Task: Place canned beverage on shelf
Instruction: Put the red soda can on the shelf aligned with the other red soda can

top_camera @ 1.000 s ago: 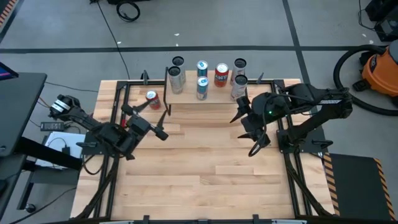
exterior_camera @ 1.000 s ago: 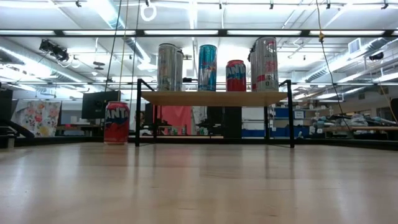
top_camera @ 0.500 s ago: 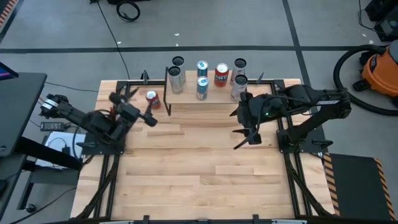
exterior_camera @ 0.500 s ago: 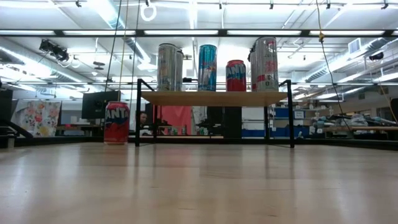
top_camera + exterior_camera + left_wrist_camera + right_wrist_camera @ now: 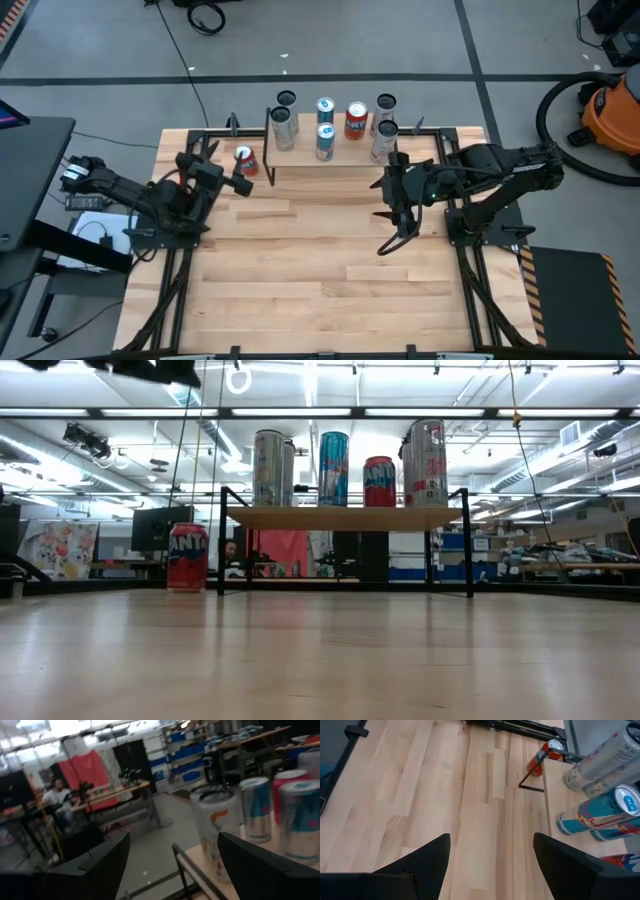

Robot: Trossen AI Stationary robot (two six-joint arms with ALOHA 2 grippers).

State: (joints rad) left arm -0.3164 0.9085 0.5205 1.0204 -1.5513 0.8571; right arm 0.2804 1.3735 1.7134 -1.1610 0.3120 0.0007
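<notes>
A red canned beverage stands upright on the table, just left of the shelf; the low view shows the can beside the shelf's left leg. Several cans stand on the shelf. My left gripper hovers open, level, close to the near left of the red can and touches nothing. In its wrist view my left gripper looks at the shelf's cans. My right gripper hangs open above the table, in front of the shelf's right end. The right wrist view shows my right gripper empty.
The shelf carries tall silver cans, blue cans and a red one, with silver ones at the right. Black frame rails run along the table's sides. Bare wood spreads over the near half.
My left gripper has gone toward the table's far left, closer to the red can, sinking a little and turning; its dark shape now shows at the top of the low view. My right gripper has rolled about its own axis, staying in place. No can has moved.
</notes>
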